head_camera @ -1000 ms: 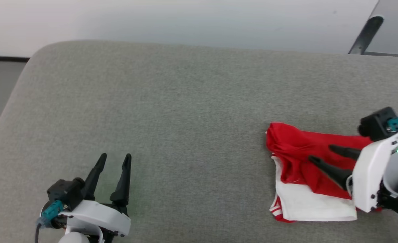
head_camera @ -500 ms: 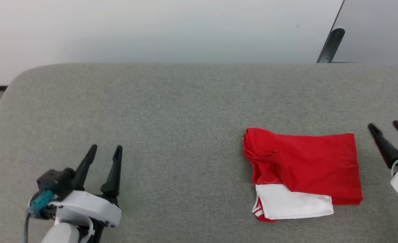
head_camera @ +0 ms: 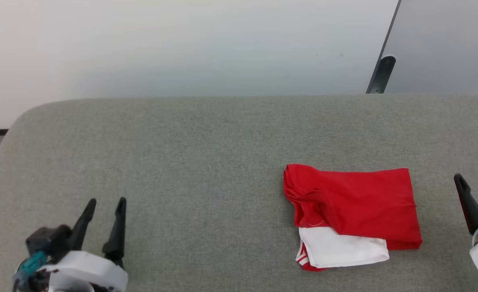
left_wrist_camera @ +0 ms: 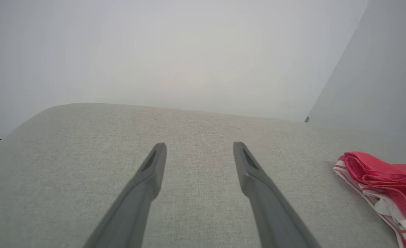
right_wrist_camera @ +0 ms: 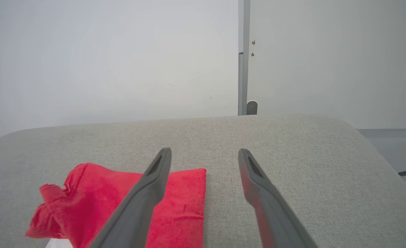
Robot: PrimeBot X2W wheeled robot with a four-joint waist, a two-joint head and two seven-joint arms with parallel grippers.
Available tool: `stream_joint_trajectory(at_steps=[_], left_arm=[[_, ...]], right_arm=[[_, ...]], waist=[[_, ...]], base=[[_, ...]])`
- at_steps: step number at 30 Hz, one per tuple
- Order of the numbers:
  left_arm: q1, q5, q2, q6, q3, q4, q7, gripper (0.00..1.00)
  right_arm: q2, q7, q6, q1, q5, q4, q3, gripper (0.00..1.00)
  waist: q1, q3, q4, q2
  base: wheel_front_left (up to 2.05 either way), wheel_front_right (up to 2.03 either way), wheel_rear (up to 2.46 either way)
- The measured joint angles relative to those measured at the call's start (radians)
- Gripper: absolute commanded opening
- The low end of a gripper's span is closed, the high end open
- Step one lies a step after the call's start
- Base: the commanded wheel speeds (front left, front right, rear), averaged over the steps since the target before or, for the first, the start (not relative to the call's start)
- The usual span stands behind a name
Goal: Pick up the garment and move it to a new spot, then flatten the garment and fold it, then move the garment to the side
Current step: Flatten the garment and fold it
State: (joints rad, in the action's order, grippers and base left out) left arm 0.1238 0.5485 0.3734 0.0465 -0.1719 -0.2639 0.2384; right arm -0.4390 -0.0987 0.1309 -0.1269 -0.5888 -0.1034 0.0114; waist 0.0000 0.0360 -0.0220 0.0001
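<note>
Head view: the garment lies folded right of centre on the grey surface, with its white sleeve end nearest the robot. The left tool and right tool both gape empty, apart from it. Left wrist view: its striped trim shows at far right. Right wrist view: plain red cloth lies behind one finger.

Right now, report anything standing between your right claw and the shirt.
Nothing visible does. The open right claw is to the right of the folded shirt and apart from it, with bare grey cushion between them.
</note>
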Motion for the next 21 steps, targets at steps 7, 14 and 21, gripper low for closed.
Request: stream_joint_trajectory(at_steps=[7, 14, 21], left_arm=[[-0.102, 0.016, 0.01, -0.045, 0.05, 0.08, 0.008, 1.0], [-0.163, 0.021, 0.019, -0.073, 0.067, 0.159, 0.005, 1.0], [-0.163, 0.021, 0.02, -0.083, 0.061, 0.186, -0.007, 1.0]], right_arm=[[0.022, 0.004, 0.0, 0.099, 0.0, 0.054, 0.049, 1.0], [0.041, -0.016, 0.0, 0.122, 0.008, 0.1, 0.088, 1.0], [0.052, -0.035, 0.0, 0.127, 0.01, 0.115, 0.094, 1.0]], waist=[[0.0, -0.001, 0.006, 0.0], [0.0, 0.01, 0.015, 0.0], [0.0, 0.014, 0.021, 0.0]], base=[[0.0, 0.0, 0.0], [0.0, 0.0, 0.0], [0.0, 0.0, 0.0]])
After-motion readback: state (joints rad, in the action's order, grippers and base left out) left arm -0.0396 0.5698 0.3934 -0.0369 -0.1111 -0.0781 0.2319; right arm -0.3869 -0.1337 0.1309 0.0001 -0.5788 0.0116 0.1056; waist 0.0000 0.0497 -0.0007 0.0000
